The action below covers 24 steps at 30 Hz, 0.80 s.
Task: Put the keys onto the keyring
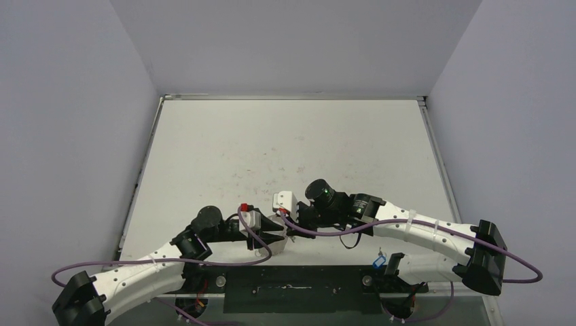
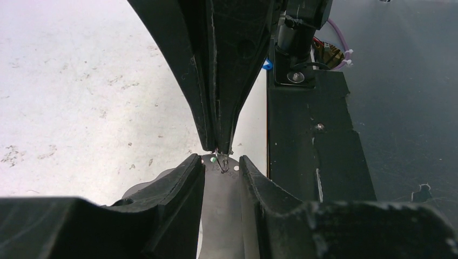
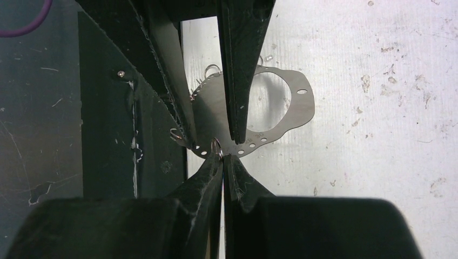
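Keyring (image 3: 303, 113) at the bench's (image 1: 272, 149) near edge, partly hidden from overhead by both end effectors.
Left end effector (image 2: 221, 164) is part open by the keyring; right end effector (image 3: 222, 157) is clenched on a small wire loop (image 3: 216, 143) at its rim. Blue key (image 1: 379, 260) lies by the right arm's base.

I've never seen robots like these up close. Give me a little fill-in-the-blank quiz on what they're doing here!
1. The right pincer is ____ on a small wire loop at the rim of the keyring.
2. The left pincer is part open by the flat metal keyring, whose rim has a row of small ____.
3. The key lying beside the right arm has a ____ tag.
Missing words: shut; holes; blue.
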### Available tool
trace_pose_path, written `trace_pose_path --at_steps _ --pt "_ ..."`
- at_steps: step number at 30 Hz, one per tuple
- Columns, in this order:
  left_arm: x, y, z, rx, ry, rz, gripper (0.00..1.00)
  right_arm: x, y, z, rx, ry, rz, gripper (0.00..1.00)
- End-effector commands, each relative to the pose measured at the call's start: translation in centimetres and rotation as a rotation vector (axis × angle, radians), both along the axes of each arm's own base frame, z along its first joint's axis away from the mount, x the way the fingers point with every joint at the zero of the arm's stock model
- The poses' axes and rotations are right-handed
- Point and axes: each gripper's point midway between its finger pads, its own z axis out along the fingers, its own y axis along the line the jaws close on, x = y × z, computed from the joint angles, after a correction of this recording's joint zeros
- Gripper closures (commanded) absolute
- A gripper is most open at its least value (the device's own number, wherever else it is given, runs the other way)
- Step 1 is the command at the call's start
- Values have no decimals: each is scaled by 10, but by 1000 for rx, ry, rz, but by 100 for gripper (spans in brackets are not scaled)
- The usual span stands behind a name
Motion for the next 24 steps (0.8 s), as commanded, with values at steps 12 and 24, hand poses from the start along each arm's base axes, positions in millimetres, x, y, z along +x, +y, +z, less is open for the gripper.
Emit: trace_pose_path --at_steps 12,24 --pt "6 -10 18 -49 -14 -6 90 3 15 31 93 -44 -8 100" --pt "8 -13 19 -49 -16 -8 91 3 17 33 102 -45 -9 100"
